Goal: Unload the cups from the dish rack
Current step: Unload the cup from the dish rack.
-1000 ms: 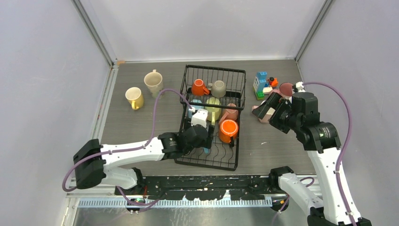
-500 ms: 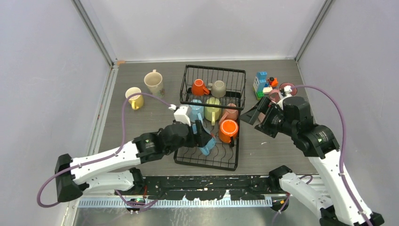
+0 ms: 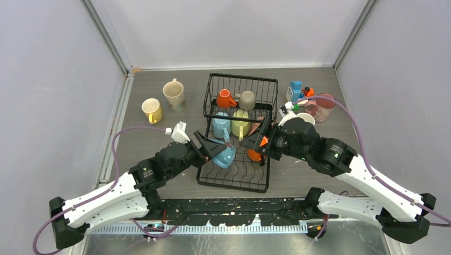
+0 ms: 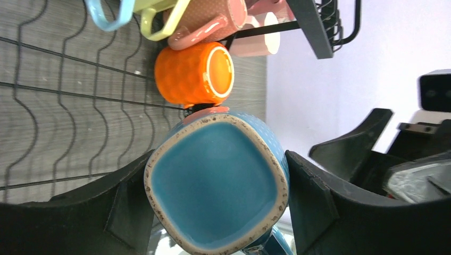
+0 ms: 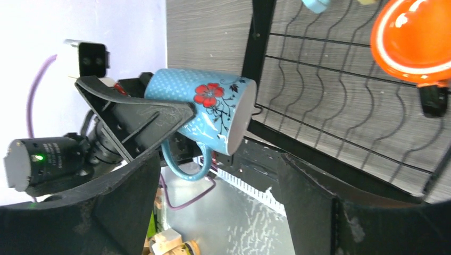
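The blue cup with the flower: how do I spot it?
Find the black wire dish rack in the middle. Over its near end the left claw holds a blue cup. Unlike the paler blue cup behind it, it has a red flower.

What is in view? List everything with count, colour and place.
dish rack: one, black wire, table centre.
basket mugs: two, orange, grey, rack's far basket.
tray mugs: four, light blue, pale green, pink, orange, rack's tray.
blue mug: one, red flower, held above the tray.
table mugs: two, yellow, cream, left of rack.
pink mug: one, right of rack.
pale cup: one, beside it, partly hidden.
toy-block figure: one, multicoloured, right of basket.
left gripper: one, black, shut on blue mug.
right gripper: one, black, open by orange tray mug.
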Available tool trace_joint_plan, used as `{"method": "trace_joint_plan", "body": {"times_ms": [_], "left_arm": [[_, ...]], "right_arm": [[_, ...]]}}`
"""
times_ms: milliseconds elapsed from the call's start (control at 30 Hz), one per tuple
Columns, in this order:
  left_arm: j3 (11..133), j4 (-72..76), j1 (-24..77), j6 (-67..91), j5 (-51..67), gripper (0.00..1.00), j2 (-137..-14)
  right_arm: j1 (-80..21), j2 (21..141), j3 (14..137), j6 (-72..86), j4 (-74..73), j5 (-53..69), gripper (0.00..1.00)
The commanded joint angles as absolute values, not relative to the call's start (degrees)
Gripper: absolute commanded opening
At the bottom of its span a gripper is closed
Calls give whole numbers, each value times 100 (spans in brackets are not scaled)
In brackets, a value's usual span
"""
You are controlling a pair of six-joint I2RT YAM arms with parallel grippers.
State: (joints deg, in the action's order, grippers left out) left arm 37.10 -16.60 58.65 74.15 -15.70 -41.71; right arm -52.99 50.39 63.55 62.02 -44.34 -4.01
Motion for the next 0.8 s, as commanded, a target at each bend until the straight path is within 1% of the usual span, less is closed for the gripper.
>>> {"method": "trace_joint_plan", "body": {"times_ms": [0, 267, 567, 767], "left_arm": [[3483, -279, 5822, 8357, -1406, 0, -3904], [3052, 784, 5825, 8789, -1295, 0, -3719], [2918, 1723, 5823, 8905, -1131, 0, -3779], [2888, 2249, 5834, 9012, -888, 0, -3990]], "right_arm": [[-5524, 5117, 6219, 6695, -3382, -737, 82], [-5633, 5227, 6183, 6725, -3181, -643, 70], [-5760, 5241, 6057, 6800, -2923, -561, 63], [-5790, 5295, 5962, 6917, -2317, -313, 61]]}}
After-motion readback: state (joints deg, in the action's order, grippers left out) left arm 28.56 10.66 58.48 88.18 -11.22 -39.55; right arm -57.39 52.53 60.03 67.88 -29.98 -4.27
